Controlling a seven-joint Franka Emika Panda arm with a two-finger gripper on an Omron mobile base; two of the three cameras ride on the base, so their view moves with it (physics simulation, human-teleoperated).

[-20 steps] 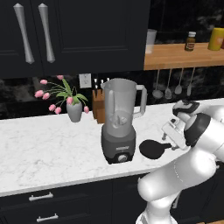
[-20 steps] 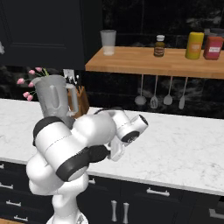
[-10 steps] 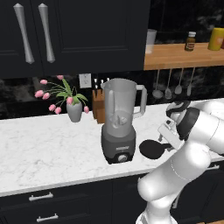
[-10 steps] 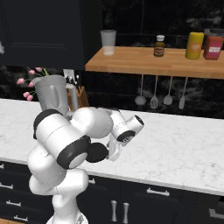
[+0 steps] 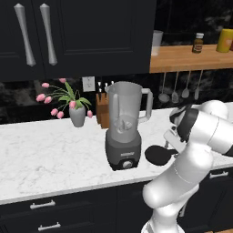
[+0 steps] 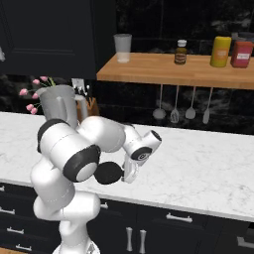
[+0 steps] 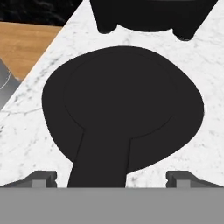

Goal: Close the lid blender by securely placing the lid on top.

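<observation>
The lid (image 5: pixel 158 154) lies flat on the white marble desk (image 5: pixel 50 154) just right of the blender (image 5: pixel 124 125), its tab between the spread, released fingertips of the end effector (image 7: pixel 111 177) hovering low over it.

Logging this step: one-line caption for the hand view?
Open gripper straddling the lid tab, blender base beyond.

On the bench there is one blender (image 5: pixel 124 132), one black lid (image 5: pixel 158 154), one vase of pink tulips (image 5: pixel 76 113) and one knife block (image 5: pixel 103 111). Four utensils (image 6: pixel 174 105) hang below the shelf (image 6: pixel 163 69).
</observation>
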